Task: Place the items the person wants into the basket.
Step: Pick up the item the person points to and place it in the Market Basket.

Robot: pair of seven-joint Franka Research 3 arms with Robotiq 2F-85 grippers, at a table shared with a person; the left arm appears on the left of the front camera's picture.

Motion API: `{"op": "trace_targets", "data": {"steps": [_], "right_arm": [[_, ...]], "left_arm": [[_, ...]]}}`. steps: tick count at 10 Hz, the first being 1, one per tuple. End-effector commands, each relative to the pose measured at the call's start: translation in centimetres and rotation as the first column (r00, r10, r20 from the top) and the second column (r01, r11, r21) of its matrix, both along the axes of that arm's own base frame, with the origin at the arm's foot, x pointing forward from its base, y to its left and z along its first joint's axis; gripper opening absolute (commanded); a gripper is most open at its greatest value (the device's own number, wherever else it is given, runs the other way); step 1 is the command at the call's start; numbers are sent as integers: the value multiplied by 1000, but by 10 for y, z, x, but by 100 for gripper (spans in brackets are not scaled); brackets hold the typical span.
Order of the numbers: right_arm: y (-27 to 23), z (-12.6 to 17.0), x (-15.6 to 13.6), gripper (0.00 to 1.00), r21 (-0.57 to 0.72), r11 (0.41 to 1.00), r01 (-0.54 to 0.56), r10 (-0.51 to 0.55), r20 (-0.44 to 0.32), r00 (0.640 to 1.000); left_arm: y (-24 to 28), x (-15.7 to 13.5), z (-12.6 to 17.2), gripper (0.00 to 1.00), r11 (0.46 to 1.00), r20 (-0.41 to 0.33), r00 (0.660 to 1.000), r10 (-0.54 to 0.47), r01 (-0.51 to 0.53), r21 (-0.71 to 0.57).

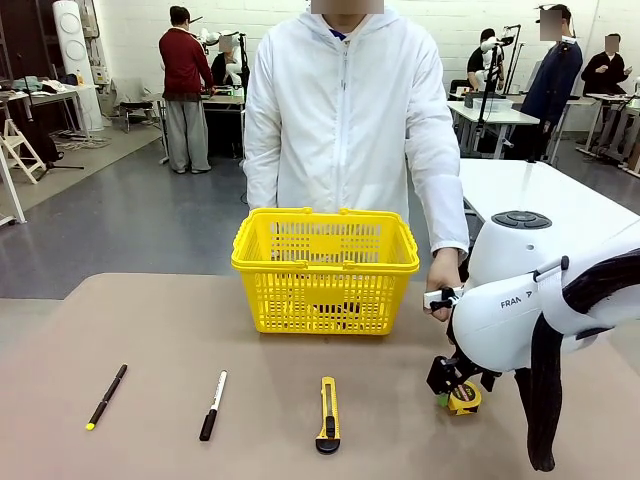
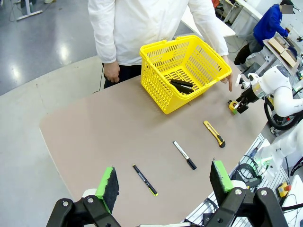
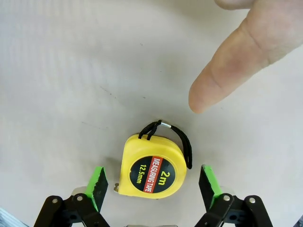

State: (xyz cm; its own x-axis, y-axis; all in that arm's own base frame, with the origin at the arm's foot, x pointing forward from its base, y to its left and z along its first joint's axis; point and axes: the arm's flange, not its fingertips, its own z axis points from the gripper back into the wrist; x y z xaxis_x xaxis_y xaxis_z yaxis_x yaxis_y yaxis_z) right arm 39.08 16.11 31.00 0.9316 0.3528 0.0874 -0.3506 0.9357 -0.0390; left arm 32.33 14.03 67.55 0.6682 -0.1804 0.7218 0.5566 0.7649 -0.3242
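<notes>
The round yellow-and-black tape measure (image 3: pixel 152 165) lies on the table between the green pads of my right gripper (image 3: pixel 154 187), with a gap on each side, so the jaws are open around it. The person's finger (image 3: pixel 236 61) points down at it. From the front, the right gripper (image 1: pixel 450 390) is low over the tape measure (image 1: pixel 463 398) at the table's right. The yellow utility knife (image 1: pixel 327 413) lies near the front middle. The yellow basket (image 1: pixel 325 270) stands before the person in white. My left gripper (image 2: pixel 164 182) hangs open high above the table.
A black pen with a yellow tip (image 1: pixel 106 396) and a black-and-white marker (image 1: pixel 213 405) lie left of the knife. Dark objects (image 2: pixel 182 85) rest in the basket's bottom. The person's hand (image 1: pixel 444 285) is just behind my right arm.
</notes>
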Motion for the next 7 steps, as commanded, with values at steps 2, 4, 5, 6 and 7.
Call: {"op": "trace_targets", "data": {"steps": [2, 4, 5, 6, 7], "right_arm": [[-7, -8, -9, 42, 8, 1000, -25, 25, 6, 1000], [-7, -9, -9, 0, 25, 999, -28, 28, -5, 1000], [-7, -9, -9, 0, 32, 999, -35, 35, -12, 999], [-7, -9, -10, 0, 40, 998, -41, 41, -14, 999], [-6, -10, -10, 14, 42, 998, -44, 44, -16, 999]], "left_arm": [[1, -1, 0, 100, 1000, 15, 1000, -13, 14, -12], [1, -1, 0, 100, 1000, 15, 1000, -13, 14, -12], [1, -1, 0, 100, 1000, 15, 1000, -13, 14, -12], [1, -1, 0, 100, 1000, 15, 1000, -13, 14, -12], [1, -1, 0, 100, 1000, 15, 1000, -13, 14, -12]]}}
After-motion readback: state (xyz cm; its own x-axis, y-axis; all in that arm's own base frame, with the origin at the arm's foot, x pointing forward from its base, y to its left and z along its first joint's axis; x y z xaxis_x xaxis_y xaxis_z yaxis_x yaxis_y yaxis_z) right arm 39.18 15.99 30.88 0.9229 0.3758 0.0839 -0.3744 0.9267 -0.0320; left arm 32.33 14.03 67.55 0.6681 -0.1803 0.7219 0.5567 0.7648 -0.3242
